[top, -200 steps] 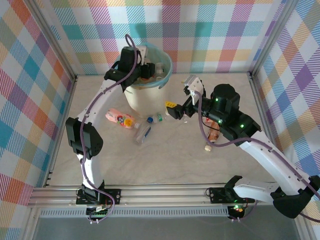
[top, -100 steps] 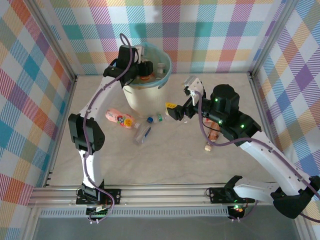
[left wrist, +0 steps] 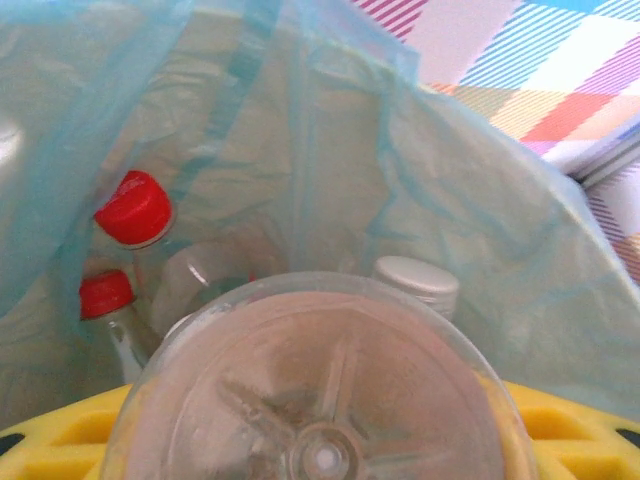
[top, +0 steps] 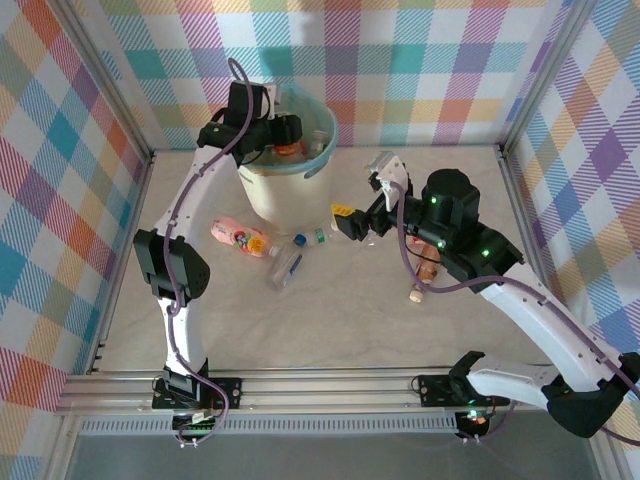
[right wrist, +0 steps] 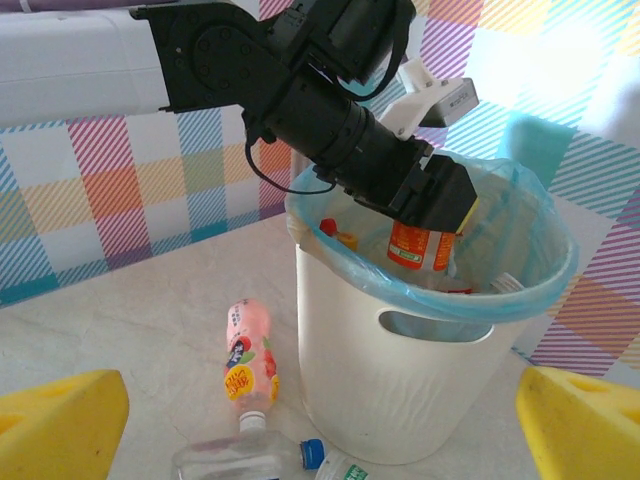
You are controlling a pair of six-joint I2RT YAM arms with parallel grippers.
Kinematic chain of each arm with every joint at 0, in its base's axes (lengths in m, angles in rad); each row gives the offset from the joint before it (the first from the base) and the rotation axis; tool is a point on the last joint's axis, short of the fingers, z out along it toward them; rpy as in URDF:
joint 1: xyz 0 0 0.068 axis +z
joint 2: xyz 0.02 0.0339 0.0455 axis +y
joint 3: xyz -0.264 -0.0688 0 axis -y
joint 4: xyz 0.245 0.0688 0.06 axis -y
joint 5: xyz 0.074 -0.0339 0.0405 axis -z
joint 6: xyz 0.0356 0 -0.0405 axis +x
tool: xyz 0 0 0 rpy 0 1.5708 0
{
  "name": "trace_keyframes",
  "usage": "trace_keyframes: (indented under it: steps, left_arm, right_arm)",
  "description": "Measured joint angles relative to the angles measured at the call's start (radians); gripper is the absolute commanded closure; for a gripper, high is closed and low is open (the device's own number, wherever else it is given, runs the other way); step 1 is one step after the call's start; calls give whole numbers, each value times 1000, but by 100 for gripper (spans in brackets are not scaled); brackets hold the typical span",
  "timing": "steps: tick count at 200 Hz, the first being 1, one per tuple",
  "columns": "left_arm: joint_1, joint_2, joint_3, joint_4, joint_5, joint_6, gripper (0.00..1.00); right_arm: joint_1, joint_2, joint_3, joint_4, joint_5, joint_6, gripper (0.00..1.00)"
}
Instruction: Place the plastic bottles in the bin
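One red-label bottle point(right wrist: 408, 248) is pinched by the left claw point(right wrist: 432, 215) above the bin point(top: 280, 200), upper middle of the frame, so it can be dropped in. The right claw point(top: 352, 222) is spread and empty. Inside, two red caps point(left wrist: 133, 208) and one white cap point(left wrist: 417, 282) are counted. One pink bottle point(top: 238, 237) is seen on the table point(top: 330, 320).

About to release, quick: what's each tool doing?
Left tool: shut on a bottle, over the bin.
Right tool: open, empty.

A clear bottle point(left wrist: 320, 400) sits between yellow fingers point(left wrist: 60, 440); in the teal bag point(left wrist: 480, 250) below are two red caps point(left wrist: 135, 207) and one white cap point(left wrist: 417, 283).
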Motion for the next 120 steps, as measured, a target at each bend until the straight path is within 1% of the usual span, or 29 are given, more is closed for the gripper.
trace_keyframes:
  steps: [25,58,65,77,95,108,120]
  left_arm:
    - [-12,0,20,-17,43,12,95]
    - [-42,8,23,-63,76,53,91]
    - [-42,13,23,-72,78,60,89]
    - [-47,27,25,-87,78,76,81]
    - [-48,46,25,-110,77,91,59]
    - [-48,58,25,-124,75,100,41]
    - [-48,61,25,-131,75,103,31]
  right_arm:
    - [0,2,0,0,7,0,1]
    - [0,19,0,0,7,0,1]
    - [0,23,0,0,7,0,1]
    - [0,33,0,-2,7,0,1]
    - [0,43,0,-16,7,-2,1]
    - [0,48,0,-26,7,-4,1]
    - [0,51,0,-32,8,-4,1]
